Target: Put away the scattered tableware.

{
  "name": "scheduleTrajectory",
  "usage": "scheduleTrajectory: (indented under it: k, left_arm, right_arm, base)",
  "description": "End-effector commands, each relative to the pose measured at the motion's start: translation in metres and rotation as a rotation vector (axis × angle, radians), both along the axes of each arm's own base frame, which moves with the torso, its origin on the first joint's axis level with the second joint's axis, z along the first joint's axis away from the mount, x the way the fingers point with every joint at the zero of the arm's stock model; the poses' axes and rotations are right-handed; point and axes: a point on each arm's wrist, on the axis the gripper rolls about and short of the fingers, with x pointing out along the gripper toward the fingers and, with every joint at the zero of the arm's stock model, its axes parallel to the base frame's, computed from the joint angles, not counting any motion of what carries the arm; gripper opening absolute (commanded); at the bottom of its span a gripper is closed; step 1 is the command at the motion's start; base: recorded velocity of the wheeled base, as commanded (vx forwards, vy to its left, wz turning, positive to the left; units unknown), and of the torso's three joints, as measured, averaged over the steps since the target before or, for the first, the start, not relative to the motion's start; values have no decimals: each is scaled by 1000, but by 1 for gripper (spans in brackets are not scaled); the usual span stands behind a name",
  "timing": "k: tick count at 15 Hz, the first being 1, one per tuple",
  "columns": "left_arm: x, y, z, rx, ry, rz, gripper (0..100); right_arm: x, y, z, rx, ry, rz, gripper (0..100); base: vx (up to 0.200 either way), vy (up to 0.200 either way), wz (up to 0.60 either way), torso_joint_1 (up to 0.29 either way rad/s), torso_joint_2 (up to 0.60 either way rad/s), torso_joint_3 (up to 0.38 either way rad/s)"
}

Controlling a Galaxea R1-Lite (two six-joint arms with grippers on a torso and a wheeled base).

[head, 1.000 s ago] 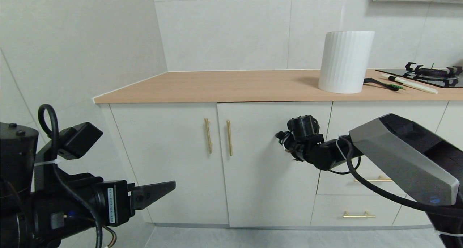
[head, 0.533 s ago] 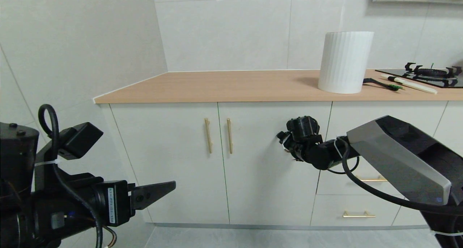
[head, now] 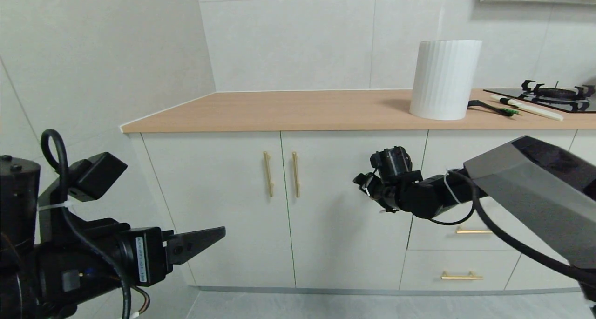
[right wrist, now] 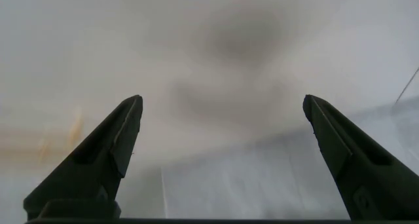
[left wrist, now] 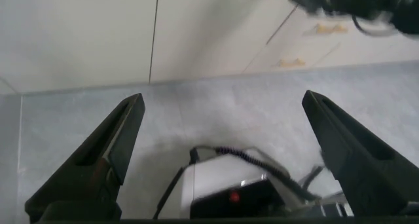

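Observation:
The tableware lies on the wooden counter (head: 288, 110) at the far right: a black-handled utensil (head: 490, 106), a green-tipped piece (head: 511, 111) and a long cream utensil (head: 531, 108). A tall white ribbed container (head: 445, 79) stands just left of them. My right gripper (head: 367, 185) hangs below counter height, facing a white cabinet door (head: 344, 216); in the right wrist view its fingers (right wrist: 98, 162) are spread wide with nothing between them. My left gripper (head: 205, 239) is low at the left, its fingers (left wrist: 98, 162) spread wide above the grey floor (left wrist: 222, 119).
A gas hob (head: 556, 95) sits at the counter's right end behind the utensils. Below the counter are cabinet doors with gold handles (head: 281, 174) and drawers (head: 461, 263). A tiled wall (head: 93, 67) closes the left side.
My right arm's elbow has risen and shifted right, while its gripper stays near the cabinet door. My left arm has shifted slightly left and up.

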Motion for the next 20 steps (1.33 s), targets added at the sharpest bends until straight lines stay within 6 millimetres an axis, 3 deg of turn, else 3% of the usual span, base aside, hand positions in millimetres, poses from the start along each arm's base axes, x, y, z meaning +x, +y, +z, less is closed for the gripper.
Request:
scheduleTrajectory:
  k: [1,2,3,4,6,7,8,12,15,16,18,20]
  left_arm:
    - [-5,4,5,-13,-36,10,100]
    - [-9,9,12,-28,-81,35,100]
    - [-13,14,16,-33,-116,48,100]
    - [-22,20,21,-25,-159,58,100]
    - [-44,33,21,-10,-231,68,100]
    - [-53,37,20,-9,-255,65,100]
    - [-80,50,11,-19,-318,71,100]
    - [-158,84,-16,-46,-558,143,100]
    - [-189,90,-31,35,-654,239,100]
    - [-199,89,-40,67,-688,292,100]
    - [-199,89,-40,109,-692,372,100]
    - [-201,88,-37,124,-702,433,100]
  right_arm:
    - [-70,-7,68,-35,-64,145,100]
    - [-104,-25,93,-87,-122,194,100]
    - [-125,-38,110,-108,-191,213,100]
    - [-131,-42,115,-114,-215,219,100]
    - [-200,-85,147,-183,-423,237,100]
    - [-215,-95,150,-202,-450,240,100]
    - [-263,-124,155,-264,-538,236,100]
    - [-357,-194,144,-489,-697,2,100]
    - [-416,-212,129,-555,-760,-79,100]
    - [-444,-218,107,-611,-740,-82,100]
    - [-464,-220,90,-645,-717,-119,100]
    - [-463,-219,88,-679,-661,-248,100]
  base:
    - [0,0,0,0,0,0]
    - [0,0,0,0,0,0]
    - [0,0,0,0,0,0]
    - [0,0,0,0,0,0]
    - [0,0,0,0,0,0]
    - [0,0,0,0,0,0]
    - [0,0,0,0,0,0]
    - [0,0,0,0,0,0]
    - [0,0,0,0,0,0]
    - [0,0,0,0,0,0]
    - [0,0,0,0,0,0]
    - [0,0,0,0,0,0]
